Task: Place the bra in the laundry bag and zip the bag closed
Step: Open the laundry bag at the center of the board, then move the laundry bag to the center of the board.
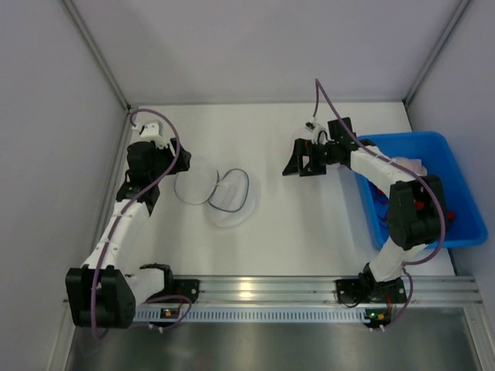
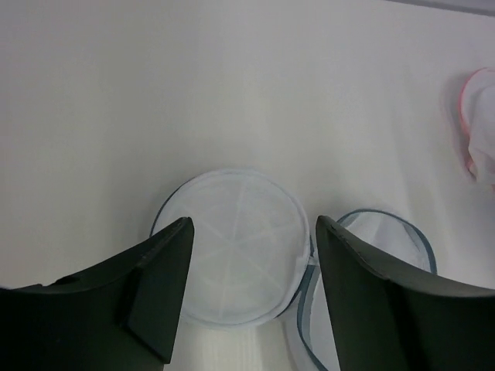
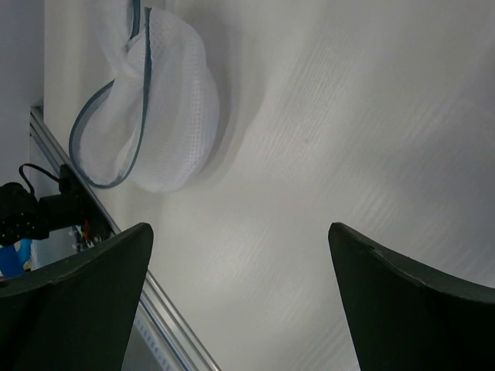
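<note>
1. Your white table (image 1: pixel 309 232) carries everything, with both arms reaching out over it.
2. A blue plastic bin (image 1: pixel 458 184) sits at the table's right edge, beside your right arm.
3. The round white mesh laundry bag with dark-blue trim (image 1: pixel 228 201) lies left of centre, its two halves side by side.
4. Your left gripper (image 2: pixel 251 228) hangs over the bag, fingers parted and gripping nothing. Your right gripper (image 3: pixel 240 232), spread wide and holding nothing, hovers mid-table, apart from the bag.
5. The pale pink bra (image 1: pixel 411 165) appears to lie on the table, partly hidden by the right arm.
</note>
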